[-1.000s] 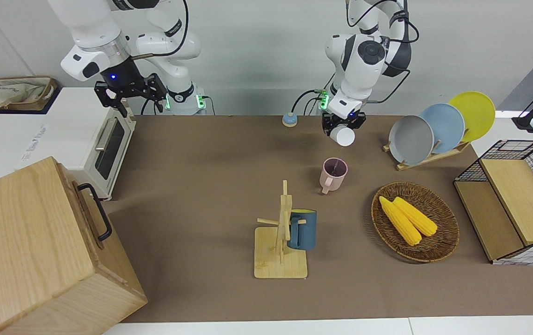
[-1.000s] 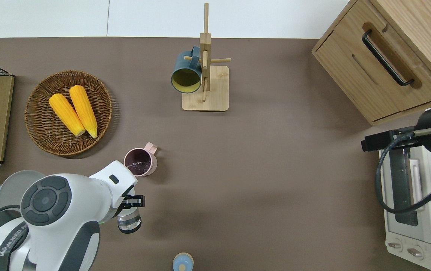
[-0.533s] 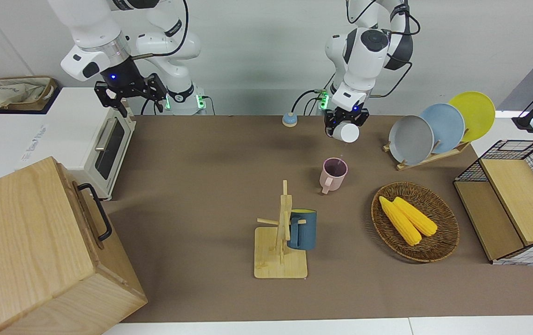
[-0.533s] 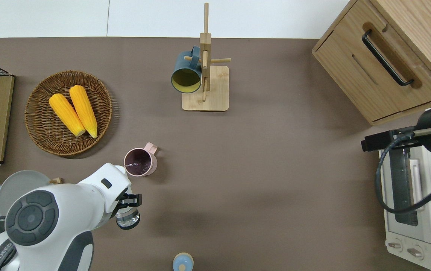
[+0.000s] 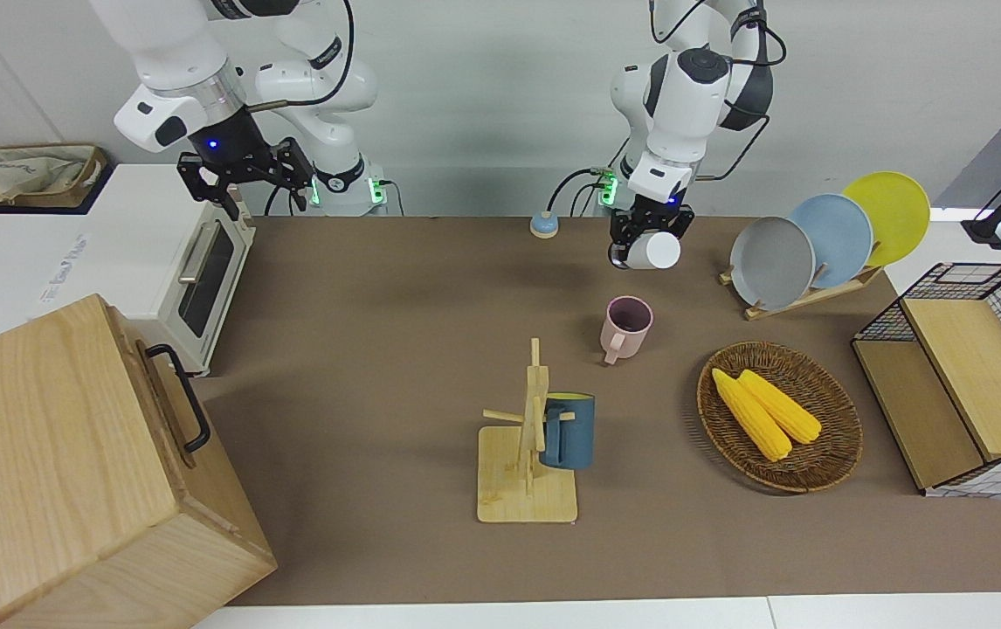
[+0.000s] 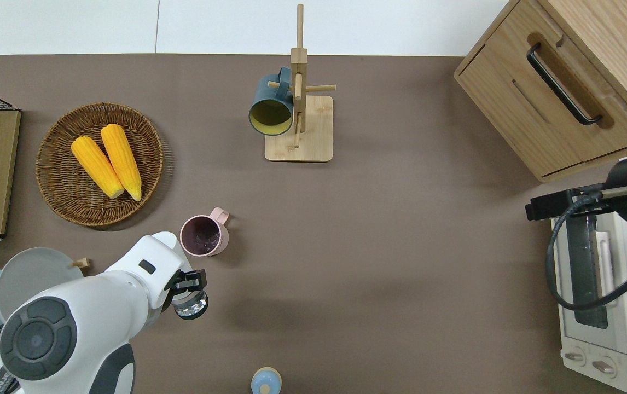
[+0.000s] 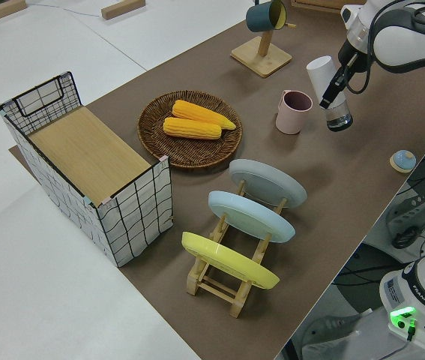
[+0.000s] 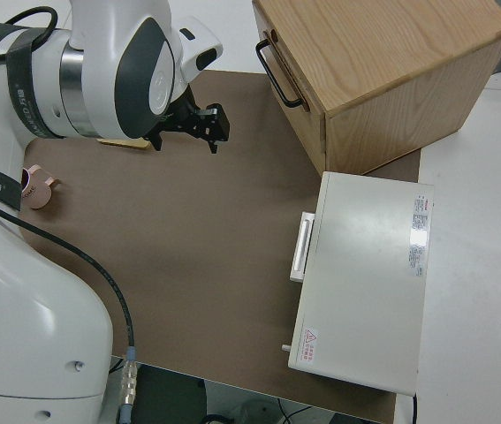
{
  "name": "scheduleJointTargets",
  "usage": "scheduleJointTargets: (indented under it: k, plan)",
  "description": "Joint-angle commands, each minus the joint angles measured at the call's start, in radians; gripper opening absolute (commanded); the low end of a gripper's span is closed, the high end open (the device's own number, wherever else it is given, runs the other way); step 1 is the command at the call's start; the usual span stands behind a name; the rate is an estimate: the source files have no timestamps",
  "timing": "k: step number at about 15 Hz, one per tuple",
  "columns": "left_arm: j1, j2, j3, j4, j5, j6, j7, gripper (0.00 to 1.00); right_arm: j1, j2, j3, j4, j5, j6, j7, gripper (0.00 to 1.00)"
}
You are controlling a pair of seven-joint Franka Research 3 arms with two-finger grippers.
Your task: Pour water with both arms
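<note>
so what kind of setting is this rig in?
Likely a lab bench staged as a kitchen: a toaster oven, a plate rack and a mug tree share a brown-covered table with two mounted arms.

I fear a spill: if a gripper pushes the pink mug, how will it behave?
The pink mug stands upright with liquid inside, so a push would probably slosh it. Its side handle may make it turn. It looks stiff and squat, unlikely to tip.
</note>
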Motion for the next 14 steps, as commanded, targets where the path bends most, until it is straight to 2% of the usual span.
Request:
scheduleJointTargets:
  k: [1,5,9,14]
  plan:
    - [0.007,-0.04,-0.012,-0.035,0.008,0.041,-0.022,0.1,-0.002,-0.014,-0.002,-0.011,0.017,0.006,-0.02,0.992]
    - [0.013,-0.04,-0.009,-0.035,0.01,0.047,-0.022,0.1,-0.002,-0.014,-0.003,-0.011,0.017,0.006,-0.02,0.992]
    - [0.082,-0.037,-0.01,-0.035,0.048,0.104,-0.022,0.1,-0.002,-0.014,-0.003,-0.011,0.017,0.006,-0.02,0.992]
    - [0.191,-0.023,-0.012,-0.036,0.091,0.268,-0.04,0.09,-0.002,-0.014,-0.003,-0.011,0.017,0.006,-0.02,0.992]
